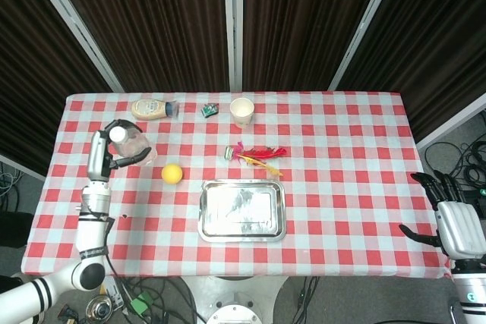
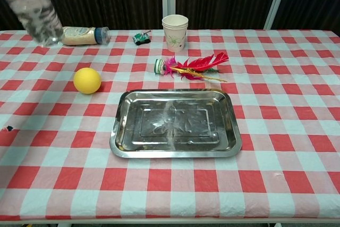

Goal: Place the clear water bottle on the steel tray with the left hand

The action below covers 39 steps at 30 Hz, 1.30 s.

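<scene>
Clear water bottle held aloft in the left robot hand, fingers wrapped round its body, well above the worktop near the far-left side; only the blurred lower part showing at the top-left corner of the chest view. Steel tray lying bare toward the near middle, well apart from the bottle. Yellow ball sitting between the two, close to the likely path across. Risks from here: slipping of the smooth, water-weighted bottle if the grip loosens in transit; clipping the ball on a low descent and sending it rolling; landing on the raised tray rim instead of the flat floor, leaving the bottle tilted and apt to topple on release; water sloshing and unsettling an upright set-down if halted abruptly. Right robot hand idle at the far right edge, fingers apart, holding nothing.
</scene>
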Available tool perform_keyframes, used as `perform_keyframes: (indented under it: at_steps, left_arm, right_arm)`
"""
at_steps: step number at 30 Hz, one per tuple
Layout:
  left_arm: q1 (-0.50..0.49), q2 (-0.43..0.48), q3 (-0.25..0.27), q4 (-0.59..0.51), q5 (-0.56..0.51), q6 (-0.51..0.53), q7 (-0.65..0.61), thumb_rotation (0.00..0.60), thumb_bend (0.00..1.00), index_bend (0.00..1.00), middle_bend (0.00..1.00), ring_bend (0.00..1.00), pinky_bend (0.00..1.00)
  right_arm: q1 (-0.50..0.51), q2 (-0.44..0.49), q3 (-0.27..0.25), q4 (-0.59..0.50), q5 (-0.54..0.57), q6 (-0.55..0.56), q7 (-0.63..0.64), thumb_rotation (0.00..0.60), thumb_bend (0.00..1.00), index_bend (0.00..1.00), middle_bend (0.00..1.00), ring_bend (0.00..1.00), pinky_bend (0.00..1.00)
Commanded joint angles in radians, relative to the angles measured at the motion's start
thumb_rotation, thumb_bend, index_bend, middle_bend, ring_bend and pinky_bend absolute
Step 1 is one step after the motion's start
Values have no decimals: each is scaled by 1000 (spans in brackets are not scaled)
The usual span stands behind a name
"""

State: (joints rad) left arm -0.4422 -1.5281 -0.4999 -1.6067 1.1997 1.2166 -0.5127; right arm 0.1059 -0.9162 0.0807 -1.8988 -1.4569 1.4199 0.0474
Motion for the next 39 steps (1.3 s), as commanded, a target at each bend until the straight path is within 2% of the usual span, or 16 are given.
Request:
perform_keyframes:
  at_steps: [1, 4, 7, 9, 12, 15, 17, 20, 23, 26, 31, 36, 39]
  left_arm:
    - [2, 43, -3, -57, -20, 18, 36, 600, 187, 549, 587, 462, 505]
    - [47, 5, 74, 10, -96, -23, -21, 600, 187, 549, 588, 462, 505]
    - [54, -21, 96, 64, -94, -34, -58, 600, 188, 553, 589, 462, 504]
    - [39, -11, 78, 45, -52, -16, -59, 600, 188, 554, 589, 462, 504]
    - [-3, 44, 15, -65, 45, 30, -22, 600, 188, 554, 589, 462, 504]
    - [-19, 76, -11, -124, 66, 50, 17, 600, 188, 554, 590, 462, 507]
    - [-3, 76, 17, -113, 21, 33, 20, 600, 188, 554, 590, 462, 509]
    - [47, 41, 107, -30, -52, -5, -25, 600, 189, 553, 590, 462, 507]
    - [80, 10, 155, 56, -62, -21, -94, 600, 188, 554, 590, 462, 503]
    - [79, 18, 147, 79, -18, -5, -124, 600, 189, 554, 590, 462, 503]
    - [33, 35, 101, 22, 4, -14, -106, 600, 188, 554, 590, 462, 503]
    - [-47, -60, 102, -4, -24, -80, -75, 600, 188, 554, 590, 462, 503]
    - [-56, -82, 111, 5, -32, -81, -52, 600, 188, 554, 590, 462, 503]
  right_arm:
    - [3, 0, 1, 2, 4, -6, 1, 600, 45, 151, 140, 0, 44]
    - [6, 0, 0, 6, 13, -17, 1, 600, 44, 151, 140, 0, 44]
    - [7, 0, 0, 6, 13, -19, 3, 600, 44, 151, 141, 0, 44]
    - [5, 1, 0, 6, 9, -15, 4, 600, 45, 151, 141, 0, 44]
    - [4, 1, 0, 4, 6, -11, 3, 600, 44, 151, 141, 0, 44]
    - [5, 0, -2, 3, 7, -15, -1, 600, 44, 151, 141, 0, 44]
    - [7, -1, -3, 2, 7, -19, -5, 600, 44, 151, 141, 0, 44]
    - [7, -1, -4, 1, 6, -21, -6, 600, 44, 151, 141, 0, 44]
    - [6, -2, -4, 3, 6, -17, -4, 600, 44, 151, 142, 0, 44]
    - [7, -3, -5, 4, 7, -21, -4, 600, 45, 151, 142, 0, 44]
    - [11, -4, -7, 1, 6, -28, -9, 600, 44, 151, 142, 0, 44]
    - [6, -4, -4, 1, 6, -15, -12, 600, 44, 151, 142, 0, 44]
    - [8, -5, -4, 2, 10, -18, -16, 600, 45, 151, 142, 0, 44]
